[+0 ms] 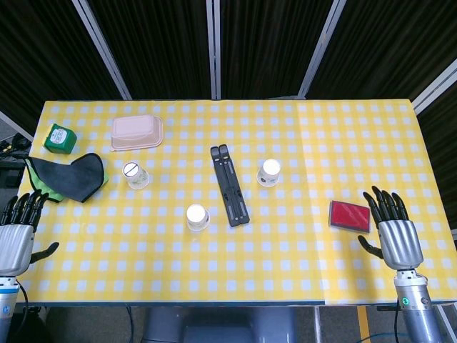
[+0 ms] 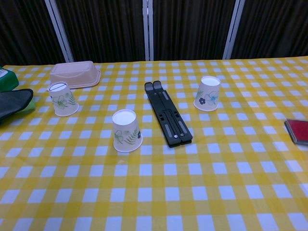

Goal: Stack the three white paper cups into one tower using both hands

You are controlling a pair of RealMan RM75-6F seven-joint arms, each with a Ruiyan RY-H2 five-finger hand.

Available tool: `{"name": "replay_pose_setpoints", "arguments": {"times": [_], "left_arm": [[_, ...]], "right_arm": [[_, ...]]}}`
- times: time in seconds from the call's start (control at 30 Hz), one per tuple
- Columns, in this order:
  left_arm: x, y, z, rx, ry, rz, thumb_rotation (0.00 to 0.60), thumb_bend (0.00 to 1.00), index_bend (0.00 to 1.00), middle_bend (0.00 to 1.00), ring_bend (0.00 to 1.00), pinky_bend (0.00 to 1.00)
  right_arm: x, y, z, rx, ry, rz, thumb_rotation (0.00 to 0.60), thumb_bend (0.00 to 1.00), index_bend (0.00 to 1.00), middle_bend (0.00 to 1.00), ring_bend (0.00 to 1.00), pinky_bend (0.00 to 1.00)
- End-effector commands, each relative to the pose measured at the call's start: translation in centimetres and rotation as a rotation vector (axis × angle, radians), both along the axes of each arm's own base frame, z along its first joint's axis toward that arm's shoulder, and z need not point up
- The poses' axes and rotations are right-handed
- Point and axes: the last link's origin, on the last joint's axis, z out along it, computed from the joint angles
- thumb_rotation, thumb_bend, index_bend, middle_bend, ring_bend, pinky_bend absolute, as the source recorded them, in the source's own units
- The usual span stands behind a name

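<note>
Head view: bench [image 1: 285, 271] w/ yellow-white check cloth. Three white paper cups stand upside down, well apart, unstacked. Left cup [image 1: 136, 174] sits near a dark cloth [image 1: 71, 176] w/ green edge. Middle cup [image 1: 197, 217] is nearer the front edge, left of a black folding stand [image 1: 229, 186] lying flat. Right cup [image 1: 269, 172] is just right of the stand. A pink lidded box [image 1: 137, 132] and a green box [image 1: 60, 138] lie toward the far left; a red flat item [image 1: 350, 215] lies at right. Left robot hand [image 1: 18, 232] hovers at the bench's left edge, fingers extended and apart, holding nothing. Right robot hand [image 1: 391, 227] hovers at front right, just beside the red item, fingers spread, holding nothing.

Chest view: no robot hand visible. All three cups show floral prints. Left cup [image 2: 62, 99] stands in front of the pink box [image 2: 75, 74]; middle cup [image 2: 126, 130] is closest to camera; right cup [image 2: 208, 93] is right of the stand [image 2: 167, 119]. Red item [image 2: 297, 130] is cut off at the right edge; dark cloth [image 2: 14, 103] at the left edge.
</note>
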Motion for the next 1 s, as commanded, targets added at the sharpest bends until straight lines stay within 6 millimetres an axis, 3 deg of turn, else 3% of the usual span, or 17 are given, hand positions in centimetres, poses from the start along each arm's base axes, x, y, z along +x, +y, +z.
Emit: {"name": "replay_pose_setpoints", "arguments": {"times": [0.03,0.57,0.73,0.8,1.0], "left_arm": [[0.0,0.0,0.0,0.0,0.0,-0.002,0.6,0.0,0.0,0.0,0.0,0.0],[0.2,0.0,0.1,-0.003,-0.008,-0.008,0.6,0.0,0.0,0.0,0.0,0.0],[0.2,-0.1,0.4,0.008,-0.013,-0.008,0.6,0.0,0.0,0.0,0.0,0.0],[0.2,-0.1,0.5,0.012,-0.015,-0.005,0.6,0.0,0.0,0.0,0.0,0.0],[-0.1,0.3,0.6,0.014,-0.015,0.008,0.6,0.0,0.0,0.0,0.0,0.0]], "right_arm": [[0.0,0.0,0.0,0.0,-0.001,0.001,0.6,0.11,0.05,0.0,0.0,0.0],[0.1,0.0,-0.2,0.017,-0.013,0.0,0.6,0.11,0.06,0.0,0.0,0.0],[0.7,-0.3,-0.2,0.02,-0.045,0.031,0.6,0.11,0.12,0.0,0.0,0.0],[1.3,-1.0,-0.1,0.03,-0.045,0.053,0.6,0.11,0.15,0.0,0.0,0.0],[6.4,-6.1,0.5,0.102,-0.063,0.116,0.6,0.11,0.18,0.0,0.0,0.0]]}}
